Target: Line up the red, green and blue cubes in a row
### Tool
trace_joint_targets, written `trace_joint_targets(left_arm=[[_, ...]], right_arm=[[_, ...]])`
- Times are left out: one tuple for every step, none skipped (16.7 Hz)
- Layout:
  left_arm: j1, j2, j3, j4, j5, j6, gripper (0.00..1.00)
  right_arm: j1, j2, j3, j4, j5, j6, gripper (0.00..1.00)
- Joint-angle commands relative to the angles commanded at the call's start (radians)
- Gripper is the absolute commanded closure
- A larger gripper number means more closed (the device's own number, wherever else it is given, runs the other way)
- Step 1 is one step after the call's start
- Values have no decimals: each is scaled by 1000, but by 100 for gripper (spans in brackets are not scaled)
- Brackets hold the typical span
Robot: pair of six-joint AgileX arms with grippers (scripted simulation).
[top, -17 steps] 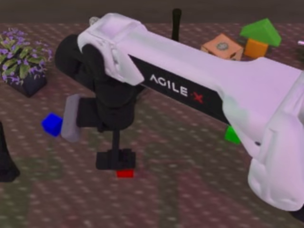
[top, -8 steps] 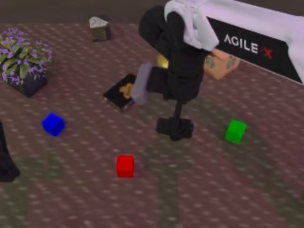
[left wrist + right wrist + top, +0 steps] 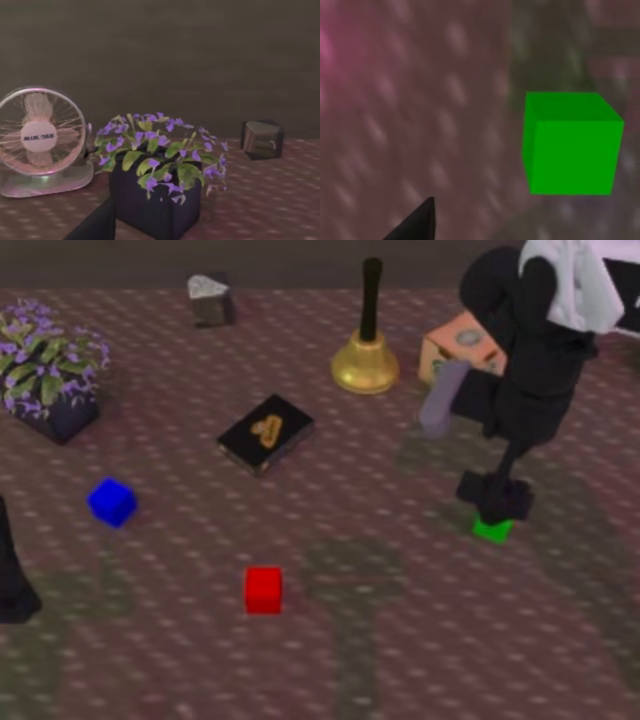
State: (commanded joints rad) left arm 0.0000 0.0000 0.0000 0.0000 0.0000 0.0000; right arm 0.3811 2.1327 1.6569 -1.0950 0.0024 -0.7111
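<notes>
The green cube lies on the table's right half, half covered from above by my right gripper, which hovers over it, open and holding nothing. The right wrist view shows that green cube close up on the patterned cloth, with one dark fingertip off to its side and not touching it. The red cube rests alone near the front centre. At the left sits the blue cube. My left arm stays parked at the left edge.
A potted purple plant stands at the far left, a grey block at the back, a black book and a brass bell mid-table. A peach cube sits behind the right arm. The left wrist view shows a fan.
My right arm has swung from over the red cube across to the right and now hangs above the green cube. The red cube stays on the table where the gripper was.
</notes>
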Motion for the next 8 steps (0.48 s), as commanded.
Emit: trace_joint_targets(left_arm=[[0,0,0,0,0,0,0],[0,0,0,0,0,0,0],[0,0,0,0,0,0,0],[0,0,0,0,0,0,0],[0,0,0,0,0,0,0],[0,0,0,0,0,0,0],[0,0,0,0,0,0,0],[0,0,0,0,0,0,0]], right_arm=[[0,0,0,0,0,0,0],[0,0,0,0,0,0,0],[0,0,0,0,0,0,0],[4,4,2,-2,0,1,0],[3,5,0,1,0,1,0],[3,10,-7,14,0,2,0],[2,18,-18,35,0,2,0],[2,29,-34,63,0,2,0]])
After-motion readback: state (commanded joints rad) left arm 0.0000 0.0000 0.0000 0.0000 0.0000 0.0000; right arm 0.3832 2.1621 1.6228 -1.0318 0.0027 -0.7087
